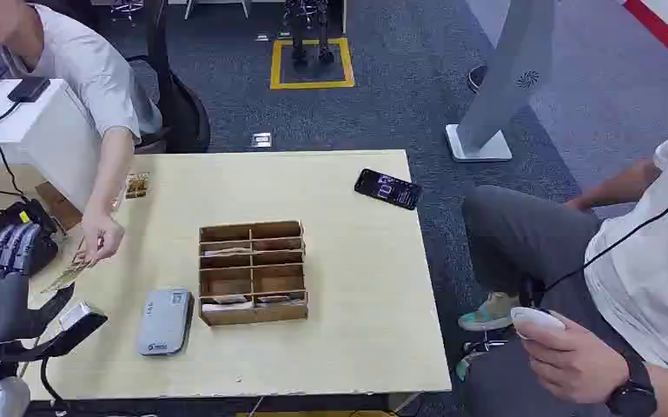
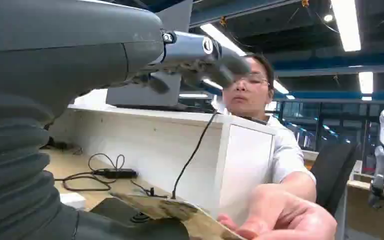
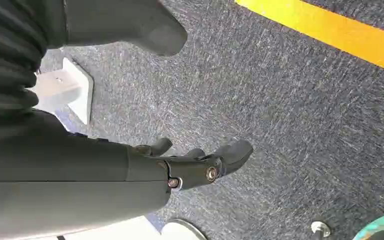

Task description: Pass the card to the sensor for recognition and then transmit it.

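The left hand [image 1: 4, 282] was raised at the left edge of the table [image 1: 356, 287], fingers [image 1: 9, 246] upright and close together. In the left wrist view the card [image 2: 180, 212], a worn tan thing, lay just past the base of the thumb with a person's hand [image 2: 279, 217] at its far end. Whether the robot's thumb was pressing on the card or merely sat beside it could not be told from either view. In the head view the card [image 1: 68, 271] slanted between the left hand and the person's hand [image 1: 102, 236], whose fingers pinched its upper end. The right hand [image 3: 199, 162] hung over grey carpet [image 3: 289, 100] near a yellow floor line [image 3: 339, 32], fingers loosely parted and curved, holding nothing. On the table the grey sensor [image 1: 164, 321] lay flat just left of a wooden compartment box [image 1: 253, 272], apart from the card. A black phone [image 1: 387, 188] lay near the table's far right corner, and a small picture card [image 1: 137, 185] near its far left corner. A second person sat at the right, holding a white device [image 1: 536, 321].
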### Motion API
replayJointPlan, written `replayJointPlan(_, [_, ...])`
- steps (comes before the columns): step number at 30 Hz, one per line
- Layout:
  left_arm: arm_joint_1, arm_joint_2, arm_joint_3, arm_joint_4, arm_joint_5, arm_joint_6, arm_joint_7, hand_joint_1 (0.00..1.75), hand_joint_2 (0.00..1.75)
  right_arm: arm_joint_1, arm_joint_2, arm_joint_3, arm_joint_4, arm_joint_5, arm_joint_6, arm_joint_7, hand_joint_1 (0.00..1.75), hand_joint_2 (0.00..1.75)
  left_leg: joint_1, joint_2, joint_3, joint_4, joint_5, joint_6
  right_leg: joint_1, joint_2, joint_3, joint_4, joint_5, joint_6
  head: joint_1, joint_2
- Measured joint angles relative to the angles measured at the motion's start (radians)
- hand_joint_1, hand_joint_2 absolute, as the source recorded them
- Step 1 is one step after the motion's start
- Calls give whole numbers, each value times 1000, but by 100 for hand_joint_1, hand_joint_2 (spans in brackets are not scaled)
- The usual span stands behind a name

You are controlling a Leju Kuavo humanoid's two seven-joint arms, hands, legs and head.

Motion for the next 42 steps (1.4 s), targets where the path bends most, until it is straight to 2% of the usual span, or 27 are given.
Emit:
replayJointPlan(12, [0,0,0,3,27,-1,-10,175,175,0,0,0,0,2,0,0,0,175,0,0,0,0,0,0,0,0,0,0,0,0,0,0])
replayJointPlan(23, [11,-3,0,3,168,-77,-64,175,175,0,0,0,0,4,0,-3,0,175,0,0,0,0,0,0,0,0,0,0,0,0,0,0])
replayJointPlan(27, [10,-20,0,-1,295,-183,-56,175,175,0,0,0,0,4,-2,-2,0,175,0,0,0,0,0,0,0,0,0,0,0,0,0,0])
replayJointPlan(29, [9,-34,0,-7,369,-268,-29,175,175,0,0,-1,0,4,-4,3,0,175,0,0,0,0,0,0,0,0,0,0,0,0,0,0])
replayJointPlan(31, [9,-45,0,-11,411,-314,-14,175,175,0,2,-2,0,3,-6,4,0,175,0,0,0,0,0,0,0,0,0,0,0,0,0,0])
replayJointPlan(35, [8,-61,0,-21,496,-445,58,175,175,1,4,-9,0,2,-10,4,0,175,0,0,0,0,0,0,0,0,0,0,0,0,0,0])
replayJointPlan(38, [12,-69,0,-27,508,-484,83,175,175,1,5,-14,0,2,-12,4,0,175,0,0,0,0,0,0,0,0,0,0,0,0,0,0])
replayJointPlan(42, [16,-77,0,-33,503,-504,93,175,175,2,7,-22,0,2,-14,4,0,175,0,0,0,0,0,0,0,0,0,0,0,0,0,0])
